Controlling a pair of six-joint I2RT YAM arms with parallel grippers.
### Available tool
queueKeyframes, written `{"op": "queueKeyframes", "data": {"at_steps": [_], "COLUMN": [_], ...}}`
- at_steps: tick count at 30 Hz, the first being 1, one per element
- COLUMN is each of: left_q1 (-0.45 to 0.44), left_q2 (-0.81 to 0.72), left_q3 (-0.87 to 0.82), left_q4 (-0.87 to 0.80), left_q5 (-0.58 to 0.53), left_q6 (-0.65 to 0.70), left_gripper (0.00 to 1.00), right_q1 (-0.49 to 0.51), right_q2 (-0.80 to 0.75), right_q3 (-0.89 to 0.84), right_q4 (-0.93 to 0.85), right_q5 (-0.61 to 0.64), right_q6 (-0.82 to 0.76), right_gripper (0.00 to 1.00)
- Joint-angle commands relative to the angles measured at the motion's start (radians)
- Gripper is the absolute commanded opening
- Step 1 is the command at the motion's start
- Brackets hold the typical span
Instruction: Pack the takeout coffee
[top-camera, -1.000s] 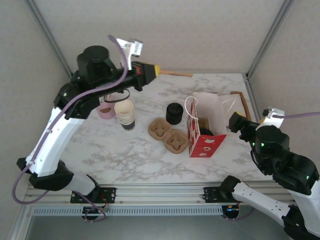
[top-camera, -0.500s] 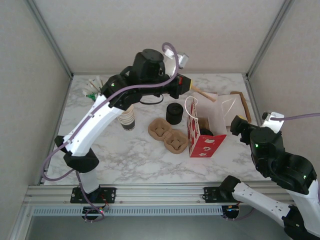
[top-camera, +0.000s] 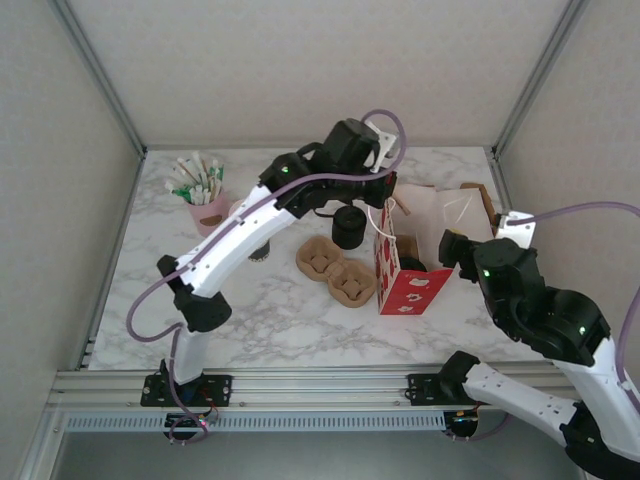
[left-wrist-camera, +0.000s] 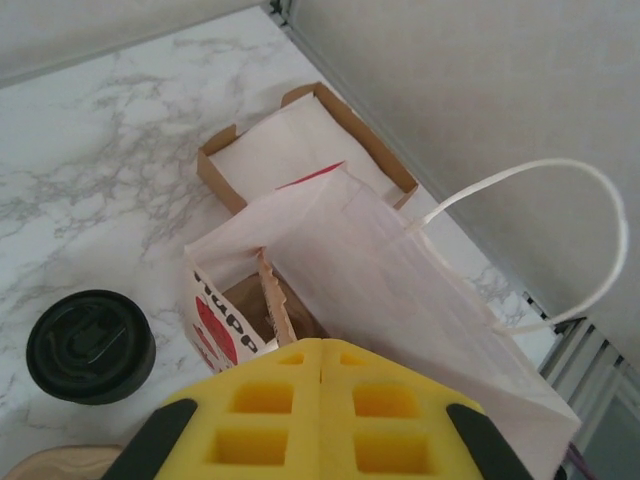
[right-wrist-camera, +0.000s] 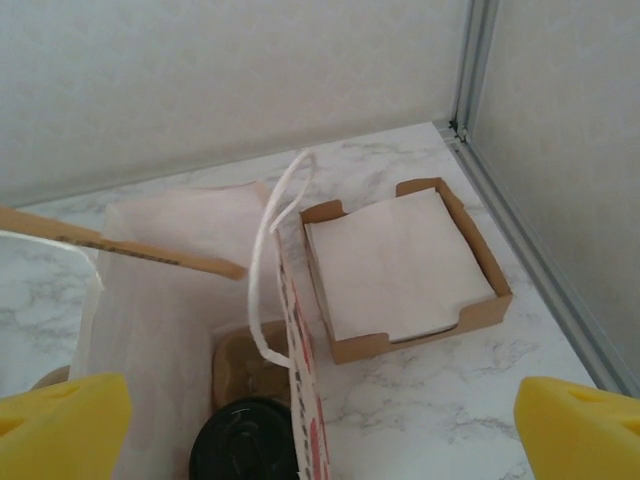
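Napkin box (right-wrist-camera: 430, 335) beside paper bag (right-wrist-camera: 160, 300)

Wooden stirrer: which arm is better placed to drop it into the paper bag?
Left. The left gripper is shut on the wooden stirrer and hangs over the open mouth of the paper bag, so probably it only needs to lower and release. The right gripper stands open and empty beside the bag.

I get soft, even, bright light, only faint shadows on the white marbled tabletop (top-camera: 260, 320); the close yellow foam fingertips (right-wrist-camera: 60, 430) look blurry (both wrist views).
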Motion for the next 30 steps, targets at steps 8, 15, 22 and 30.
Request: {"op": "queueKeyframes", "data": {"at_steps": [8,15,22,30], "left_q1": [-0.025,-0.021,-0.003,-0.004], "left_q2": [0.114,0.170,0.194,0.140], "left_q3": [0.055,0.059,0.059,0.060], "left_q4": [0.081,0.129,0.162,0.184], "left_q5": [-0.003,-0.039,-0.076,-0.055], "left_q6": [-0.021,-0.015,-0.006,-0.004], "left_gripper": [0.00,0.00,0.23,0.53], "right_q1": [0.007,0.007,0.007,0.007], "right_q2": [0.057,0.067,0.069,0.092], "right_q3": [0.016,0.020,0.017,0.038], "right_q4": [0.026,0.013,0.017,0.012], "right_q5": [-0.057,-0.075,-0.095,-0.125], "right_q6": [-0.011,-0.010,-0.012,-0.023], "right_gripper": [0.99,0.99,0.99,0.99]}}
